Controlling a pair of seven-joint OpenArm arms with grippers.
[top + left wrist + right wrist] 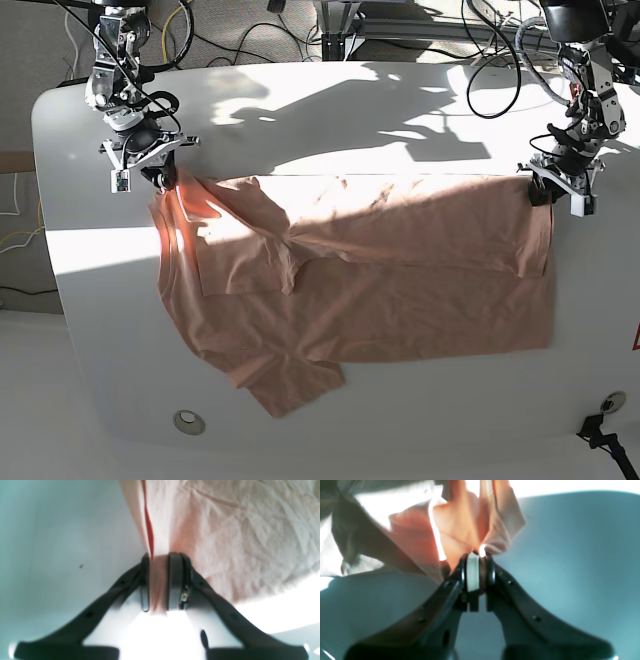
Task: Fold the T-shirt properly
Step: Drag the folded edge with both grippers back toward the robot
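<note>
The T-shirt (380, 290) lies spread across the white table (330, 110), its long axis running side to side, with the far long edge already turned over onto the body so that a doubled band covers the upper part of the cloth. One sleeve sticks out toward the near edge of the table, below the shirt's body. The right gripper (477, 555) sits at the shirt's far corner on the neckline end, its jaws pinched tight on a bunched peak of cloth that rises off the table. The left gripper (158, 580) is at the shirt's opposite far corner, its jaws drawn in narrow with a strip of hemmed fabric sandwiched between them — the grip looks taken, though perhaps only just seated. The step in hand appears to be carrying this far edge over the shirt for the next lengthwise fold. To do it well, both arms should lift together and level, keeping the edge between them taut without stretching it, so the cloth does not sag in the middle. Both corners ought to travel the same way and at the same pace toward the shirt's near edge, and come down so the hems line up — a lagging side would lay the fold crooked and leave creases.
</note>
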